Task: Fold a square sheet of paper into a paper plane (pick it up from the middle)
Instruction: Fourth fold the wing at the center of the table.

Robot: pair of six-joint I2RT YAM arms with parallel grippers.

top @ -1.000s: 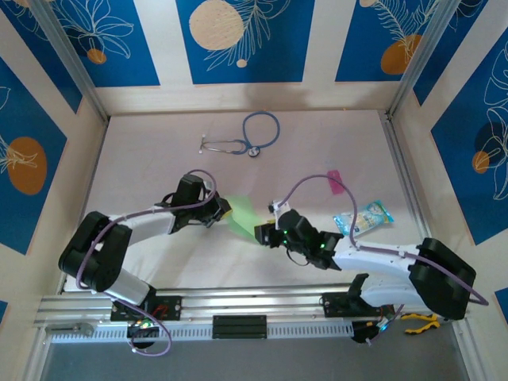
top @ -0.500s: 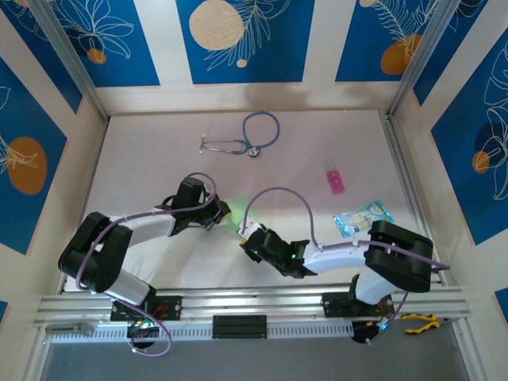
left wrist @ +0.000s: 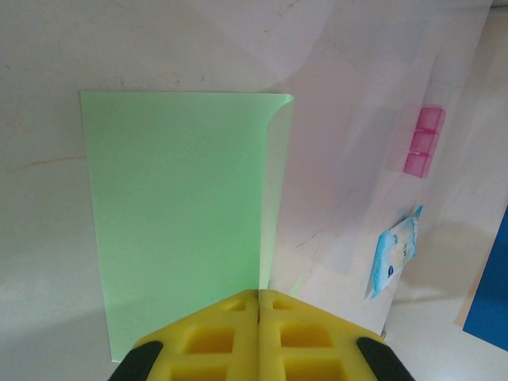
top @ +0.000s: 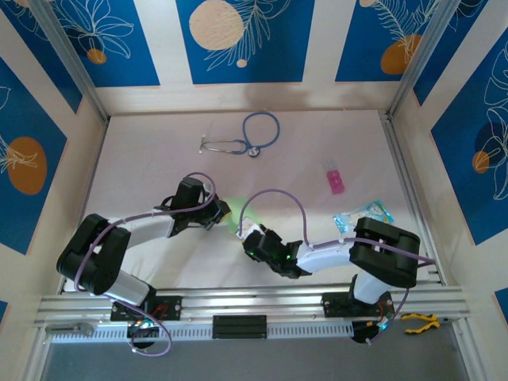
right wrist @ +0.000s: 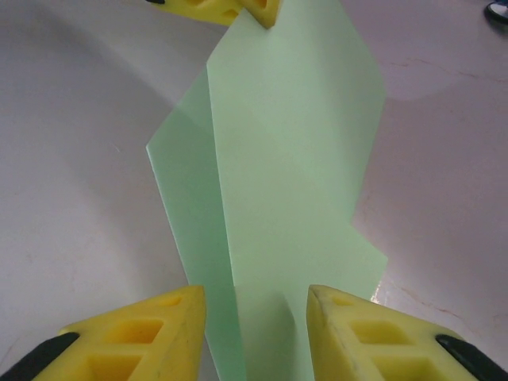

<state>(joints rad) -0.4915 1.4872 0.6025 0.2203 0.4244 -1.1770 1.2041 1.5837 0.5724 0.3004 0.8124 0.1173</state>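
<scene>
Straddling the near end of the square sheet of paper point(right wrist: 294, 143), the right claw point(right wrist: 255, 298) stands open, its yellow pads apart with the pale green sheet running up between them; whether either pad touches the paper is hard to tell from the wrist view. The sheet is folded over on itself along a lengthwise crease, one flap curling a little at its free edge. It sits between the two arms, over the middle of the white counter point(top: 159, 159). At its farther end the left claw point(left wrist: 259, 298) is clamped on the paper's edge, pads pressed together with the sheet pinched between them. Off to the right on the counter lies a teal-and-white packet point(top: 363, 216), a small pink block point(top: 335, 179) beyond it. A blue stethoscope point(top: 246, 135) lies near the far wall.
</scene>
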